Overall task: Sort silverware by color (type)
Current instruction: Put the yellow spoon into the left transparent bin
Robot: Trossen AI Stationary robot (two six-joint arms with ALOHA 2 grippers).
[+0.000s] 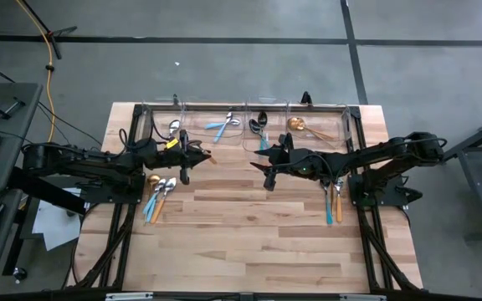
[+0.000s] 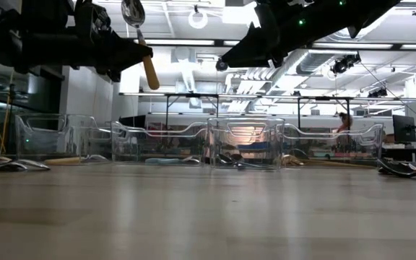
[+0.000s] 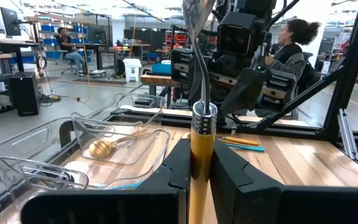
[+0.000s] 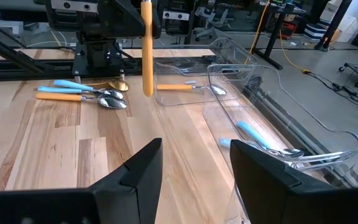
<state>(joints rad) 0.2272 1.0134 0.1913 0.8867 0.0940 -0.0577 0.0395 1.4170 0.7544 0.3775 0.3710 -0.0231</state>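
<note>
Orange-handled spoon [image 3: 201, 124] is pinched upright between the fingers of the left gripper [image 1: 196, 155], silver bowl up, held in the air above the table [image 1: 249, 242] just in front of the row of clear bins [image 1: 245, 125]. Right gripper [image 1: 268, 163] hovers near mid-table facing the left one, jaws apart and empty. Bins along the far edge already hold pieces: a silver spoon with an orange handle [image 1: 174, 130] in the leftmost one, light-blue-handled pieces [image 1: 224, 125] in the next, black ones [image 1: 259, 127], then gold ones [image 1: 301, 126]. Loose on the wood: a gold spoon with light-blue- and orange-handled spoons [image 1: 159, 194] by the left arm base, and three more pieces [image 1: 333, 201] by the right arm. People sit in the room behind.
</note>
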